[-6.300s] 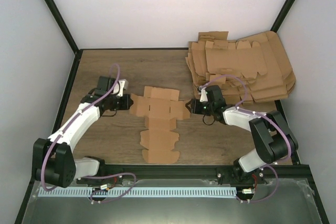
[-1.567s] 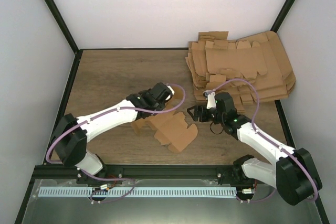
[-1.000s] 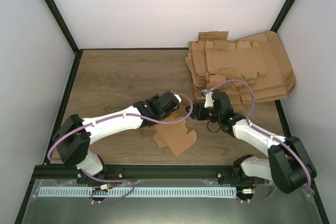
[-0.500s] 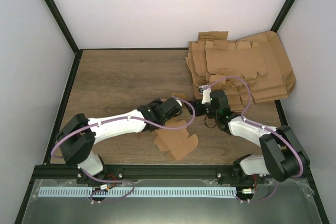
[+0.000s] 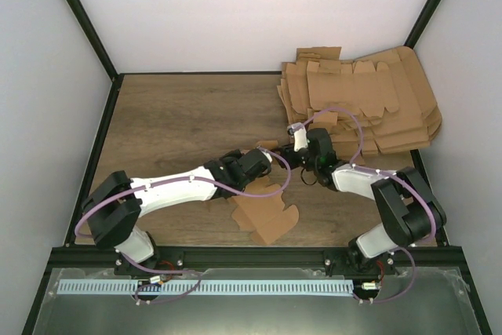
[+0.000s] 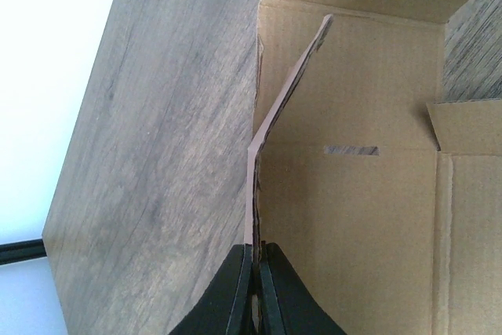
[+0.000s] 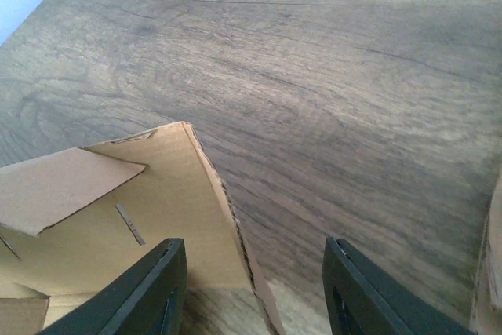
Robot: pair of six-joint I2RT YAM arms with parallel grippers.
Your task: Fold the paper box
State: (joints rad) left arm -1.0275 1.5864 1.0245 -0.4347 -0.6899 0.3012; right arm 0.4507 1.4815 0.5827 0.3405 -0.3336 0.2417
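The paper box [image 5: 267, 217] is plain brown cardboard, matt, with fibrous, slightly ragged cut edges; the pile of sheets [image 5: 369, 107] looks the same. The table [image 7: 353, 76] shows matt grey-brown wood grain. The fingers [image 7: 149, 292] of the right gripper [image 7: 255, 280] are smooth black plastic, faintly shiny

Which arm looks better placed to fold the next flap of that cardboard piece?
Right, probably. The right end effector is open with a loose corner of the paper box between its jaws; the left end effector is shut on a raised flap's edge.
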